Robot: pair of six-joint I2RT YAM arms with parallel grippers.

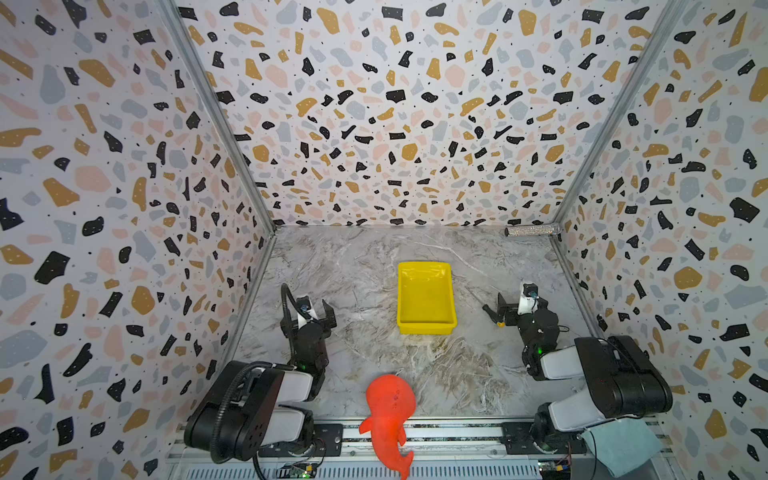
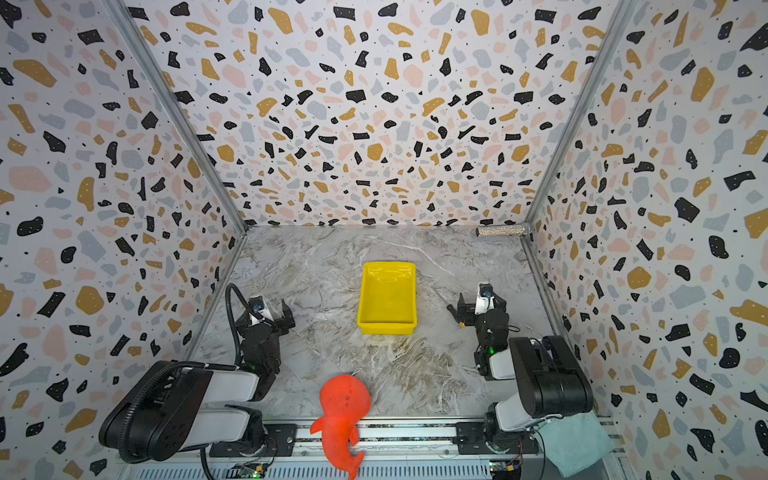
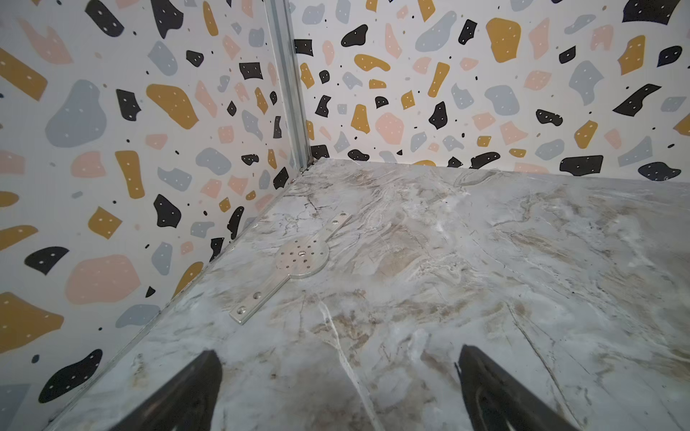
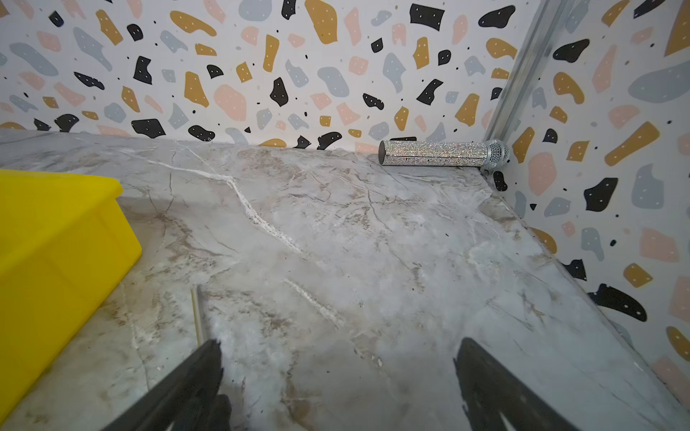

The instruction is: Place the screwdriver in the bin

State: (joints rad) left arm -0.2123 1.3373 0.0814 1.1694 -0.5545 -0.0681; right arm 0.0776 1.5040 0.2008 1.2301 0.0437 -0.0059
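Gaping wide, the right fingers [image 4: 198,377] are gripping nothing, just bare table [image 4: 336,242] showing between them. The screwdriver [image 1: 493,314] is lying flat on the table right next to them, on the outer side of the finger that's facing the bin [image 1: 424,297], so it's sitting outside the gap, not in it. In the right wrist view only its thin metal shaft is showing, poking out ahead of that fingertip, near the bin's yellow wall but apart from it. In both top views the black handle with the orange butt cap is lying beside the same finger, cap end pointing back toward the arm. Can't tell if finger and handle are actually touching. The bin is sitting between the two sets of fingers, nearer the right ones and well apart from the left fingers [image 3: 194,384]. Those are spreading wide too, gripping nothing, with a flat metal plate [image 3: 302,257] lying out ahead of them near the side wall. A glittery silver cylinder [image 4: 437,153] is lying far ahead of the right fingers, against the back wall
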